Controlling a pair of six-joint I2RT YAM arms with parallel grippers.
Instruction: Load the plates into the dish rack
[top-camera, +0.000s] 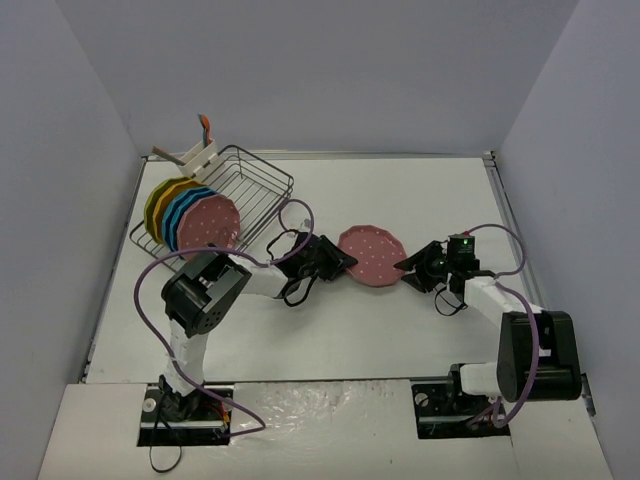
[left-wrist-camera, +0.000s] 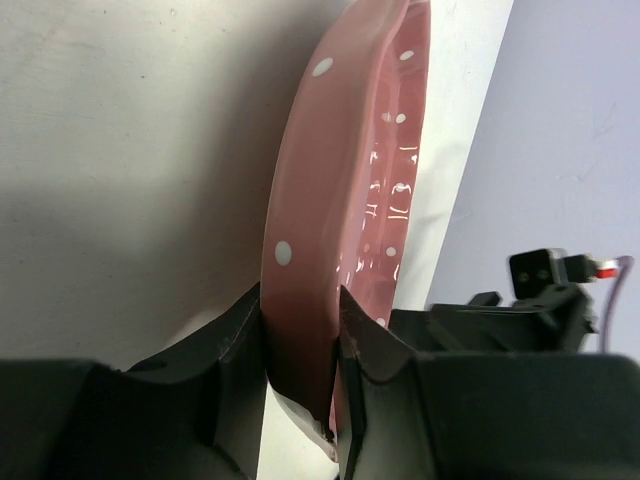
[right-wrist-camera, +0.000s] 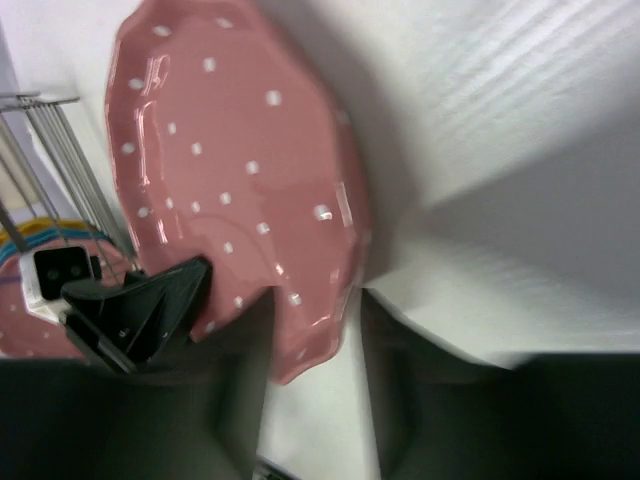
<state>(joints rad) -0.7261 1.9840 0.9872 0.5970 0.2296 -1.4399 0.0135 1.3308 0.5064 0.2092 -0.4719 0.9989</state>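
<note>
A pink dotted plate (top-camera: 372, 255) is at the table's middle, between my two grippers. My left gripper (top-camera: 345, 262) is shut on the plate's left rim, and the left wrist view shows the rim (left-wrist-camera: 340, 180) pinched between its jaws (left-wrist-camera: 300, 340). My right gripper (top-camera: 405, 268) is open at the plate's right edge. In the right wrist view the plate's rim (right-wrist-camera: 230, 170) reaches into the wide gap of that gripper (right-wrist-camera: 315, 340), untouched on the right side. The dish rack (top-camera: 255, 185) at the back left holds standing yellow-green (top-camera: 155, 205), teal (top-camera: 185, 210) and pink (top-camera: 210, 222) plates.
A white utensil caddy (top-camera: 190, 155) sits at the rack's far left corner with an orange-handled item in it. The rack's right half has empty wire slots. Purple cables loop over both arms. Grey walls enclose the table on three sides.
</note>
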